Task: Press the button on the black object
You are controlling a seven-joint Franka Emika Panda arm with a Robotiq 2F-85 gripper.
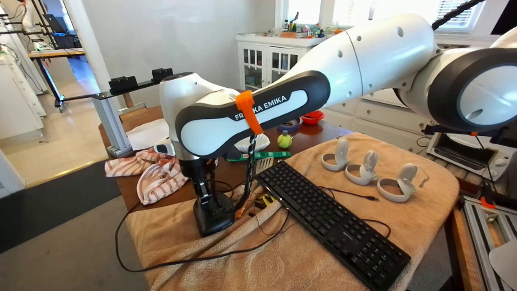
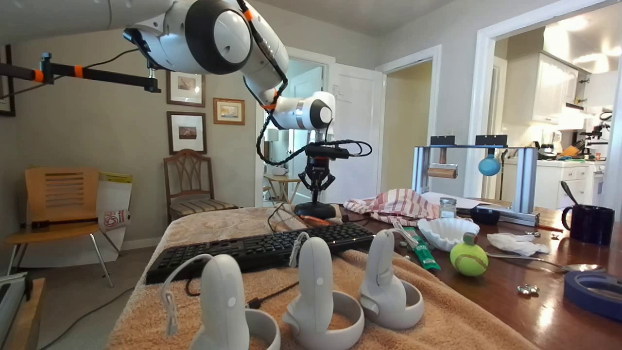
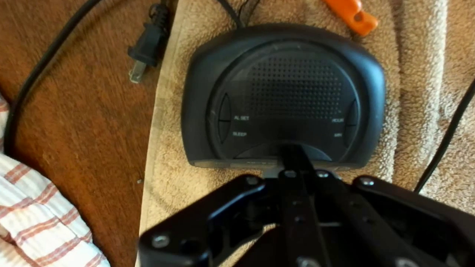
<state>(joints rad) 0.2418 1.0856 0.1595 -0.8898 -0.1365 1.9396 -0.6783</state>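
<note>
Gripper: clenched, finger against finger, tips over the crescent button; contact cannot be determined.
Black object: flat on the tan towel, beneath the fingertips, just inside the towel's edge.
Towel edge: narrow strip of pile beside the object, then brown table; a plug lies just beside the border.
Free room: a stretch of towel before the object in an exterior view, crossed by a black cord and bounded by the keyboard.
Containers: white fluted bowl, interior unclear; glass jar, contents unclear; dark mug with a utensil leaning inside.
Background: glass-doored cabinet, small items on top.
</note>
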